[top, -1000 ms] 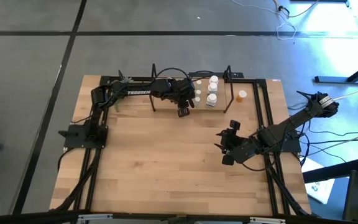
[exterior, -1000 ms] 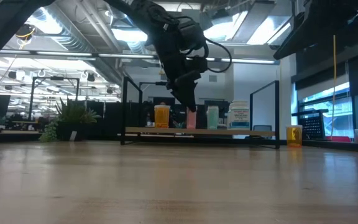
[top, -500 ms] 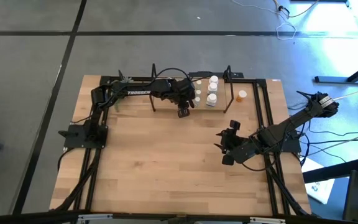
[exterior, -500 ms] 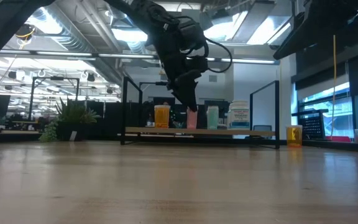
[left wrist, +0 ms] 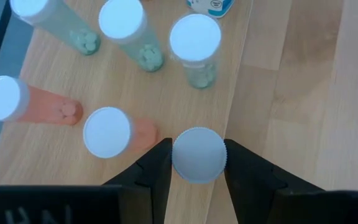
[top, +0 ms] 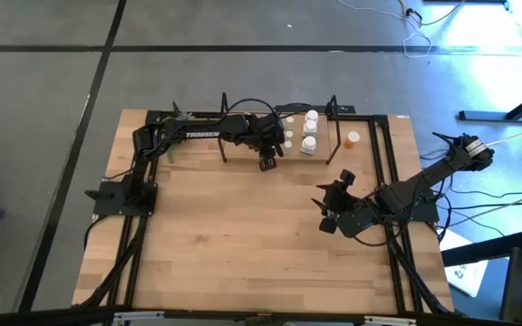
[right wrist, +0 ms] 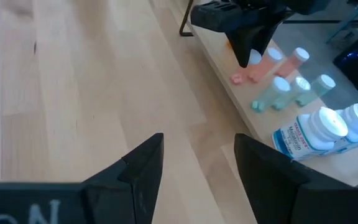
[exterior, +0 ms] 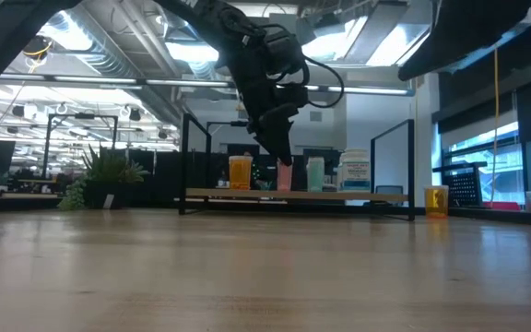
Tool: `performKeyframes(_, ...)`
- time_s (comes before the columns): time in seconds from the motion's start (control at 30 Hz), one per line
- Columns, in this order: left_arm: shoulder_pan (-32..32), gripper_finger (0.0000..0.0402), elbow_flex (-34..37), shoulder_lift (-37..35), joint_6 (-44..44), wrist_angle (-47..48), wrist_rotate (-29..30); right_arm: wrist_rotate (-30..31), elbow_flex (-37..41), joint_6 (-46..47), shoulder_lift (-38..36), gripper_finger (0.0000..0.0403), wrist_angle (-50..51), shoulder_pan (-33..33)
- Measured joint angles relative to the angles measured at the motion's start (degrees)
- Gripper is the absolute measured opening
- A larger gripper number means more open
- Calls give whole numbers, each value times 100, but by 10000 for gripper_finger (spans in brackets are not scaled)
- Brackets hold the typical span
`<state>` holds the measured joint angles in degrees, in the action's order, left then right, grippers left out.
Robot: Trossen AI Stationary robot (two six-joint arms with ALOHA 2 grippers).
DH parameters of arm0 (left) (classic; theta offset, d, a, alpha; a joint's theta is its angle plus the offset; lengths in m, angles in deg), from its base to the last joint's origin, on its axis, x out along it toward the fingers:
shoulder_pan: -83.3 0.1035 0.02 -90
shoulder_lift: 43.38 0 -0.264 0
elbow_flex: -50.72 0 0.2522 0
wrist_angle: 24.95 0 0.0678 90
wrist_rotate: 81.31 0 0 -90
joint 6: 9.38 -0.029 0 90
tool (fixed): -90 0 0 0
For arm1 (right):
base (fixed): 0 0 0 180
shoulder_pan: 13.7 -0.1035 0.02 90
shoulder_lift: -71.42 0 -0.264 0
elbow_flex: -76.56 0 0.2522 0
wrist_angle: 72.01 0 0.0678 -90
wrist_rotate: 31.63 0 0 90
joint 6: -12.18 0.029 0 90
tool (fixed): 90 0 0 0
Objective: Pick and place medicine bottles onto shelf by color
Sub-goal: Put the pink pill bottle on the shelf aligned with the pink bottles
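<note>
The left gripper (left wrist: 197,163) is pinching a white-capped bottle (left wrist: 198,155) between its two fingers at the front edge of the shelf (top: 279,148), and judging from the low view the pink-bodied bottle is standing on or just above the board beside the other orange ones. The risk lying ahead is in the release: the held bottle is sitting very near the front edge of the board, so if the fingers are opening unevenly or dragging it as they lift, it could be tipping forward off the shelf onto the tabletop (top: 243,235). One orange bottle (left wrist: 114,133) is standing just beside the left finger, so a sideways drift could be knocking it over, and it might then be toppling the second orange bottle (left wrist: 17,102) behind it. The three pale green bottles (left wrist: 193,46) are standing in a front-to-back row on the board, each showing small tablets through the wall, and the orange ones are showing pills too. Larger white bottles (right wrist: 316,134) are grouping toward the shelf's right end, and one orange bottle (top: 353,139) is waiting on the tabletop outside the right end frame. The right gripper (top: 333,206) is hovering over the right side of the tabletop, fingers spread and holding nothing.
</note>
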<state>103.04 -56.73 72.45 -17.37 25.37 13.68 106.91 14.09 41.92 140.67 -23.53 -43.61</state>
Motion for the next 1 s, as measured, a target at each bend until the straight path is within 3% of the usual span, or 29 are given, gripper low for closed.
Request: performKeyframes(1.0,0,128,0,-2,-5,2,2,-67,0,-15,0,198,-15,0)
